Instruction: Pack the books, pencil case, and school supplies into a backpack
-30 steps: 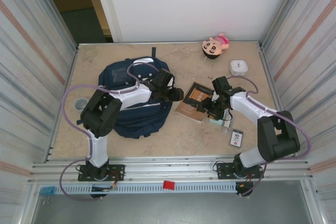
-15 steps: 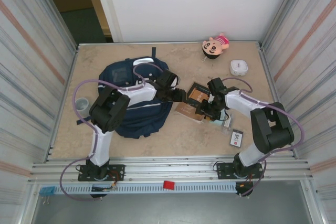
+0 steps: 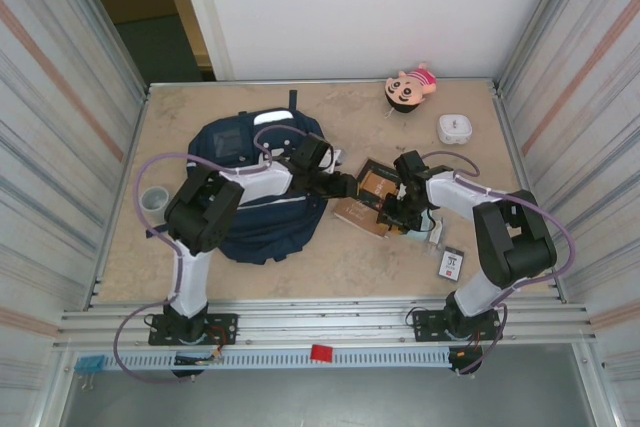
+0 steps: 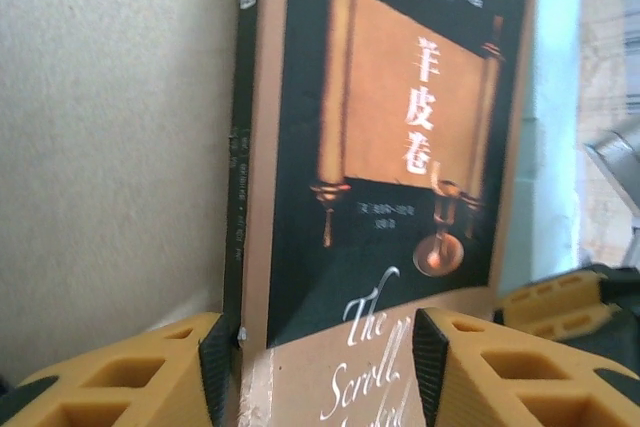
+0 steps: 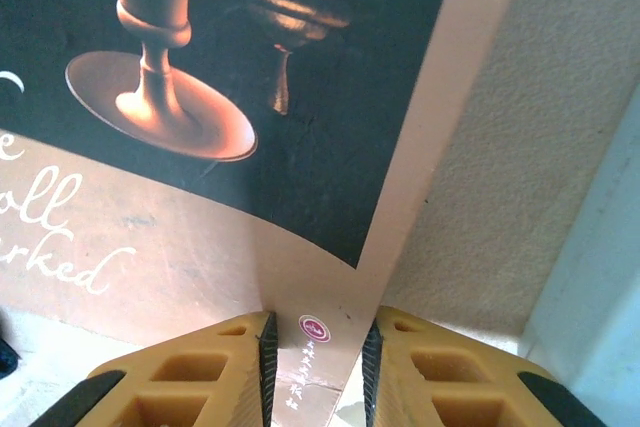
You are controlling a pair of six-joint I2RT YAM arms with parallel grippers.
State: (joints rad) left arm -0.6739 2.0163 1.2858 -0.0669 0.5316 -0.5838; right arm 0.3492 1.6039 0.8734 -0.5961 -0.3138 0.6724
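Observation:
The dark brown book (image 3: 366, 194) with its orange panel lies flat just right of the navy backpack (image 3: 250, 192). My left gripper (image 3: 346, 185) stands open at the book's left end. In the left wrist view its jaws (image 4: 322, 352) straddle the cover (image 4: 390, 137), the left pad against the spine. My right gripper (image 3: 391, 211) is closed on the book's near right corner (image 5: 330, 297), a pad on each side (image 5: 320, 347). The mint pencil case (image 3: 419, 232) lies beside the book (image 4: 548, 127). A black-and-white packet (image 3: 451, 263) lies nearer the front.
A pink plush doll (image 3: 410, 87) and a white rounded box (image 3: 455, 128) sit at the back right. A clear round cup stands left of the backpack. Corrugated walls close in both sides; bare table runs along the front.
My right gripper has come down onto the book's corner and its jaws have narrowed round it. The left gripper has edged right to the book's left end.

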